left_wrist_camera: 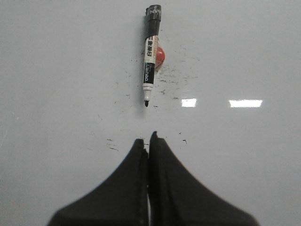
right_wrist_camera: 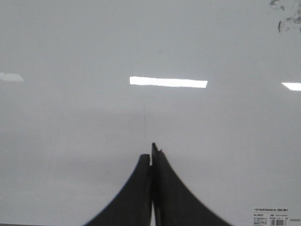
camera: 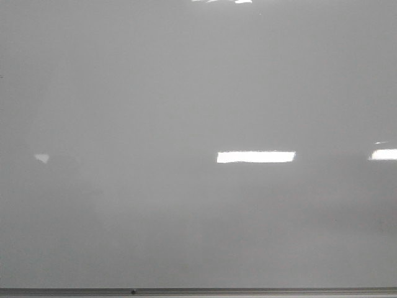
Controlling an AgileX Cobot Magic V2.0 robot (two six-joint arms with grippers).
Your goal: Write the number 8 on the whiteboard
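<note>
Left gripper (left_wrist_camera: 148, 141): black, fingers pressed together with no gap visible between them, nothing held; hovering over the whiteboard (left_wrist_camera: 56, 70).

Marker (left_wrist_camera: 150, 56), seen in left wrist view: uncapped, bare black tip turned toward the left gripper, lying flat on the board and apart from the fingertips; white label with printed characters along the barrel, black cap end away from the gripper. Small red-orange round object (left_wrist_camera: 161, 56) touching the barrel at mid-length, partly hidden behind it. Scattered short black ink specks (left_wrist_camera: 178, 80) on the board surface around the marker and between marker tip and gripper. Two bright rectangular light reflections (left_wrist_camera: 245, 103) off to one side.

Right gripper (right_wrist_camera: 151, 153): black, fingers likewise closed tight against each other, nothing grasped; over a bare stretch of board. Printed sticker with barcode (right_wrist_camera: 271, 216) at a corner of that view; a few dark ink scribbles (right_wrist_camera: 287, 16) at the opposite corner; long reflection (right_wrist_camera: 168, 82) on the board beyond the fingertips.

Whiteboard, front view (camera: 186, 81): glossy pale grey surface filling the frame, thin grey metal frame edge (camera: 198, 290) along the bottom, bright reflection (camera: 255, 157) near centre. Neither gripper visible there.

Number 8: not drawn; no figure visible on the board in any view.
</note>
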